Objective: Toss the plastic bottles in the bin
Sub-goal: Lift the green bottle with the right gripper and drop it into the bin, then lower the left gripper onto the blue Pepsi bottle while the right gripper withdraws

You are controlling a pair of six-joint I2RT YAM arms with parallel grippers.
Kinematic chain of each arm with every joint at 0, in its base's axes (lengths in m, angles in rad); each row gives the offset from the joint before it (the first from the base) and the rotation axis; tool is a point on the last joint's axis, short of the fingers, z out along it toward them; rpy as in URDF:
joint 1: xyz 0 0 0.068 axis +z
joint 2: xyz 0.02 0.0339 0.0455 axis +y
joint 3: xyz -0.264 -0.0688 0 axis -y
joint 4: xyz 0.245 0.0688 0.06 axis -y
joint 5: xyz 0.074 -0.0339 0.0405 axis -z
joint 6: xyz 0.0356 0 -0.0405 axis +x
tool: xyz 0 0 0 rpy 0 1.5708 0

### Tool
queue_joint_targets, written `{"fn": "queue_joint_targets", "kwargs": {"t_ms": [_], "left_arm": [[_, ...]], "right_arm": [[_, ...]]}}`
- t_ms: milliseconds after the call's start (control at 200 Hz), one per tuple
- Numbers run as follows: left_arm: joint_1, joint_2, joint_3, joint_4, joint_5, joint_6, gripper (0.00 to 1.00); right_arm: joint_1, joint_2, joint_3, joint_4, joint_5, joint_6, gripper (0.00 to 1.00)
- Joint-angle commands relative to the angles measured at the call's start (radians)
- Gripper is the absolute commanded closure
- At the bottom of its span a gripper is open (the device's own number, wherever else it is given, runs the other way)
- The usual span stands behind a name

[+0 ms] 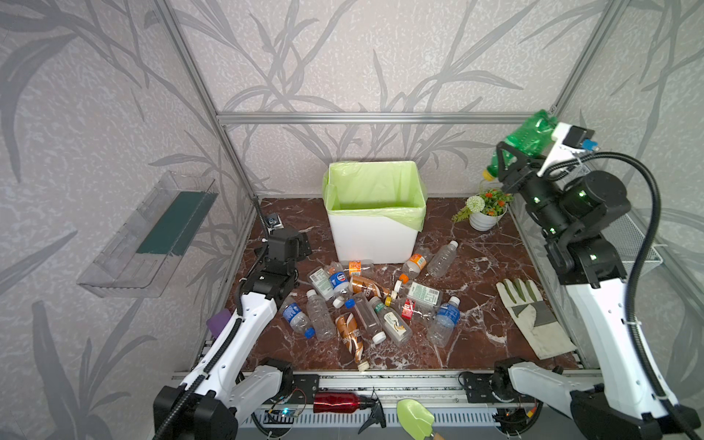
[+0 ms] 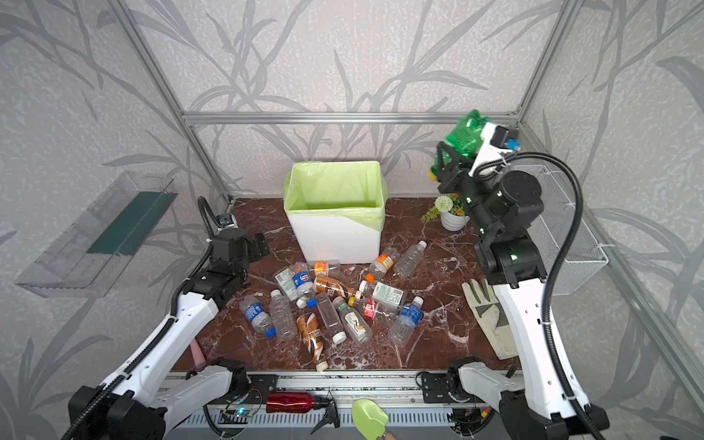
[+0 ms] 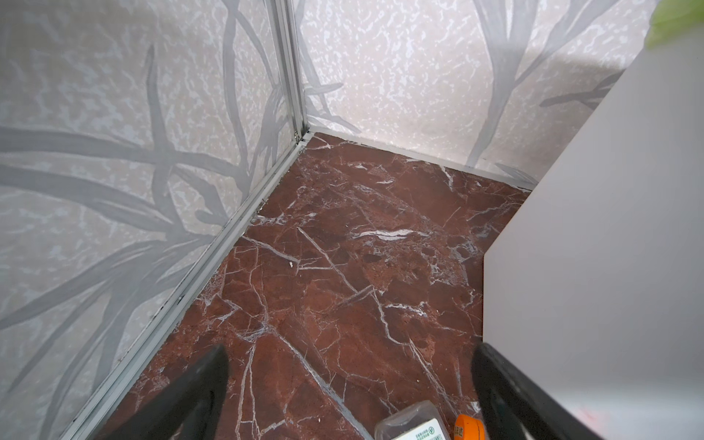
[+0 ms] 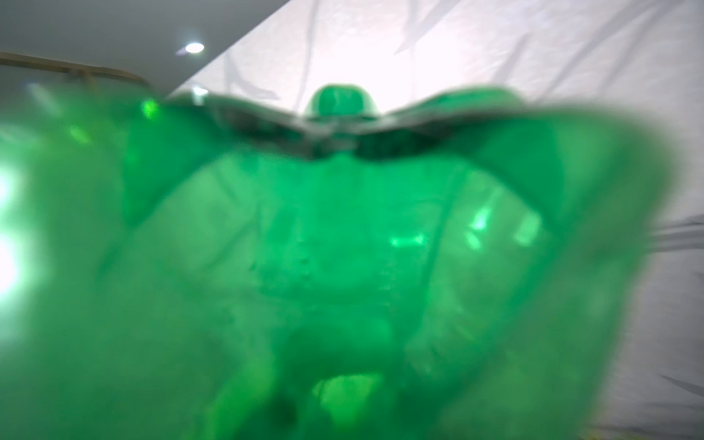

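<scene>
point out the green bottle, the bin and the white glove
green bottle (image 1: pixel 529 137): a top view, on its crumpled green body
bin (image 1: pixel 371 240): a top view, on its white front wall
white glove (image 1: pixel 541 335): a top view, on its palm

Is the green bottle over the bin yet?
No, the right gripper holds the green bottle high up, well off to the side of the bin.

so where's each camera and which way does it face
Top views: high at the front, looking down on bin, bottles, both arms.
Left wrist: low, facing the back left corner; open left gripper shows.
Right wrist: raised, filled by the green bottle the right gripper holds.
Shared: the bin's wall, left wrist and top views.
</scene>
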Motion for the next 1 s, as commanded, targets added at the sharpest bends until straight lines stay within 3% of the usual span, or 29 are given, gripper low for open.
{"fn": "queue_joint_targets", "kwargs": {"t_ms": [0,125,165,200,240,310,460,640,845,995], "left_arm": [[0.007,-0.006,0.006,-0.041,0.025,-0.034,0.01],[0.007,-0.014,0.013,-0.062,0.027,-0.039,0.01],[0.007,-0.020,0.022,-0.077,0.021,-0.033,0.01],[0.007,-0.027,0.026,-0.086,0.014,-0.027,0.01],[0.007,-0.038,0.031,-0.093,0.010,-0.021,0.01],[0.007,-0.057,0.032,-0.099,0.014,-0.024,0.01],[0.004,-0.099,0.028,-0.120,0.004,-0.048,0.01],[-0.020,-0.157,0.010,-0.140,0.004,-0.048,0.01],[-0.183,-0.135,-0.004,-0.172,-0.027,-0.122,0.02],[-0.259,-0.070,-0.012,-0.221,0.047,-0.305,0.05]], "right_arm": [[0.186,0.268,0.121,-0.092,-0.098,-0.107,0.66],[0.301,0.604,0.463,-0.423,-0.104,-0.212,0.55],[0.306,0.663,0.597,-0.544,-0.080,-0.231,0.39],[0.305,0.674,0.665,-0.589,-0.040,-0.240,0.26],[0.304,0.655,0.687,-0.579,0.005,-0.249,0.18],[0.303,0.557,0.604,-0.432,0.062,-0.267,0.00],[0.297,0.391,0.507,-0.324,0.151,-0.276,0.01],[0.272,0.131,0.153,-0.160,0.219,-0.279,0.01],[0.067,-0.105,-0.225,-0.101,0.161,-0.110,0.01],[-0.069,-0.224,-0.454,-0.104,0.103,-0.002,0.01]]}}
